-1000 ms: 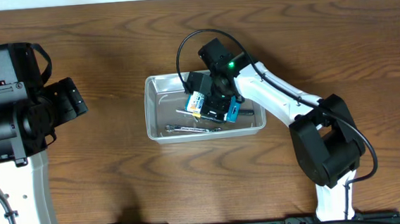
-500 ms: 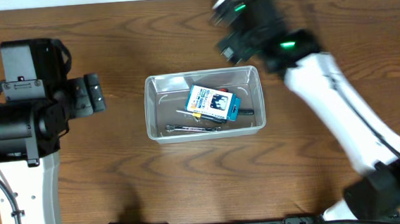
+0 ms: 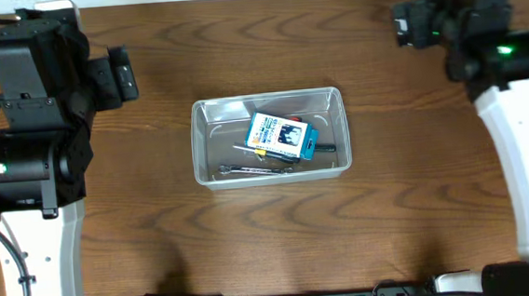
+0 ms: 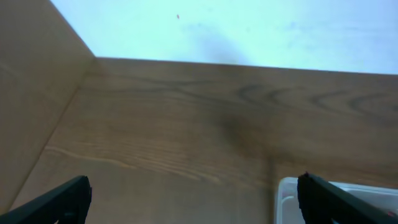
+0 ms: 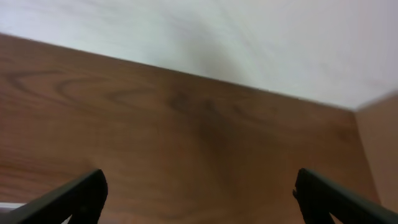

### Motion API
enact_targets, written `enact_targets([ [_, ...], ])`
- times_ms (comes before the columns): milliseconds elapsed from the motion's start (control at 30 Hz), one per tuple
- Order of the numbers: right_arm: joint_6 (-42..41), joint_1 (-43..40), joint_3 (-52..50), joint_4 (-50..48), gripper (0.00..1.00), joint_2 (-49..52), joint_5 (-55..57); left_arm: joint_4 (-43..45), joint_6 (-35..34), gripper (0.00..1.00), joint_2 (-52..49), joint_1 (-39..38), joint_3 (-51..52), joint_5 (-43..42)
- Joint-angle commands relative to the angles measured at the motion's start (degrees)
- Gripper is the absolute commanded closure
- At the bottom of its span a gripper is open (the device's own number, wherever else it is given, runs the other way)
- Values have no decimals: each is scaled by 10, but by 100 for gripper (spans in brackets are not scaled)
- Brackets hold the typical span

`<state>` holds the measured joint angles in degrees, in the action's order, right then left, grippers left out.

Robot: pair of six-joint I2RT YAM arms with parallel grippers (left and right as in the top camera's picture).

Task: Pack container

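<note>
Your container (image 3: 209, 124) sat at the middle of the table (image 3: 159, 239), well apart from both arms. Inside it a blue-and-white box (image 3: 278, 136) lay tilted across the middle. Its printing was too small to read. A slim metal wrench (image 3: 247, 171) lay close to the container's near wall, and a black-handled tool (image 3: 309, 148) poked out at the box's right edge. Your left claw (image 4: 193, 202) was over the far left of the table, its fingers (image 4: 62, 199) spread wide and holding nothing. One corner of the container showed low in its wrist view. Your right claw (image 5: 202, 199) was over the far right, equally wide and empty, above bare wood.
</note>
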<state>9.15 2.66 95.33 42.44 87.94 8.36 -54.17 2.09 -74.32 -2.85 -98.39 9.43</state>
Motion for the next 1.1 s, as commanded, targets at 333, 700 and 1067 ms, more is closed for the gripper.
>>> enact_targets([
  [333, -40, -32, -306, 3, 1, -367, -21, 93, 22, 2, 336, -65, 288, 63],
  [700, -44, -28, -455, 205, 1, -725, 11, 27, 22, 2, 544, -65, 459, 63],
  [1067, -44, -28, -455, 244, 1, -778, 6, -63, 22, 2, 563, -68, 463, 63],
])
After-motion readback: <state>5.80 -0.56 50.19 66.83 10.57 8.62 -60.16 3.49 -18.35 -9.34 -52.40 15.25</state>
